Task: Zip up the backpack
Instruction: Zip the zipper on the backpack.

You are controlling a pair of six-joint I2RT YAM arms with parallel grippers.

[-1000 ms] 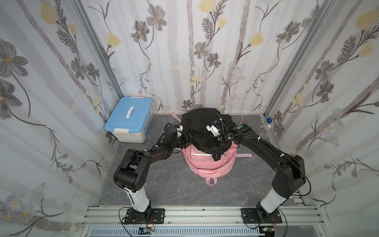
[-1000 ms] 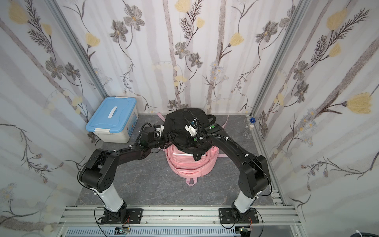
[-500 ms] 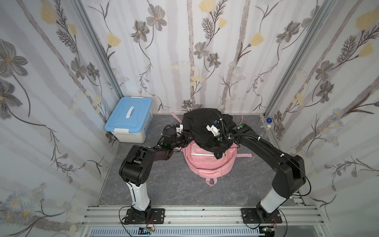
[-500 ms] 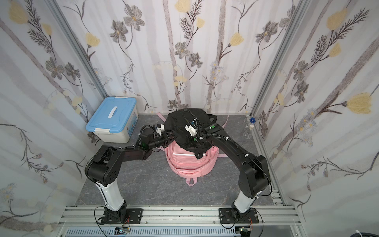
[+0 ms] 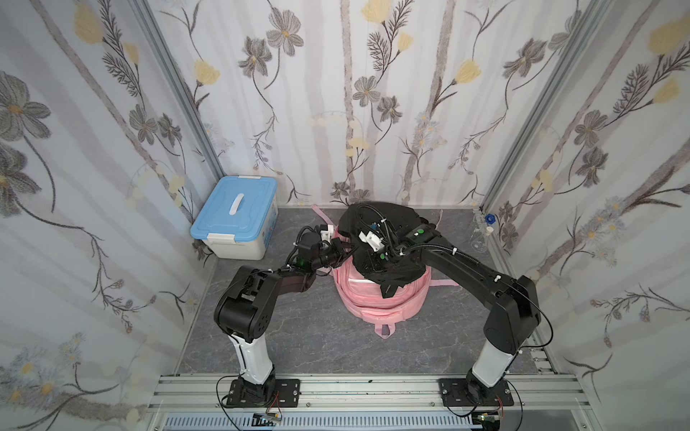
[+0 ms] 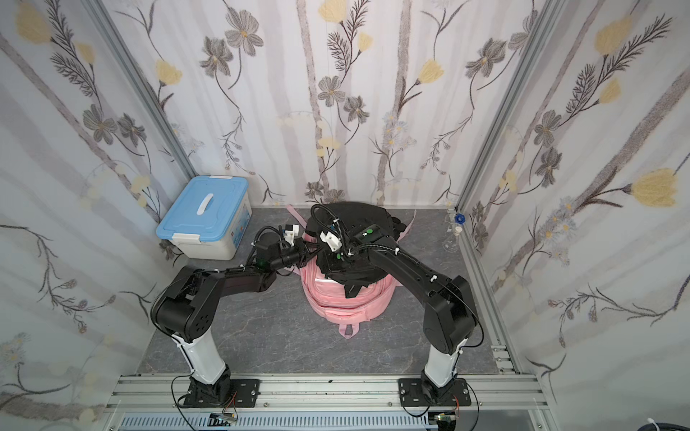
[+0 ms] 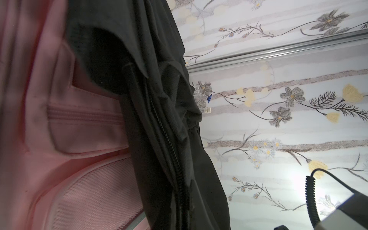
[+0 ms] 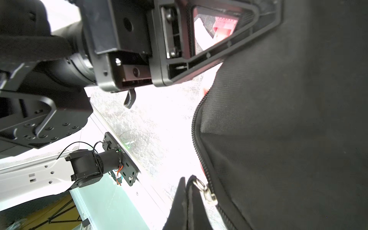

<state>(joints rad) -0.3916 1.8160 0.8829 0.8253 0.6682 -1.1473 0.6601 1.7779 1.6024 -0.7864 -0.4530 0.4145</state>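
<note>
A black backpack lies slumped over a pink bag at the middle back of the floor in both top views. My left gripper reaches its left edge and is shut on the fabric beside the zipper. Those jaws are buried in black cloth in the left wrist view. My right gripper sits over the front of the backpack. It is shut on the black pull tab, which hangs from the metal slider.
A white box with a blue lid stands at the back left. A small glass flask stands by the right wall. Flowered walls close in three sides. A pink strap trails toward the front.
My left arm has pushed in toward the backpack's left edge, and its gripper has gone from open to shut there. The right arm has moved a little to the left.
</note>
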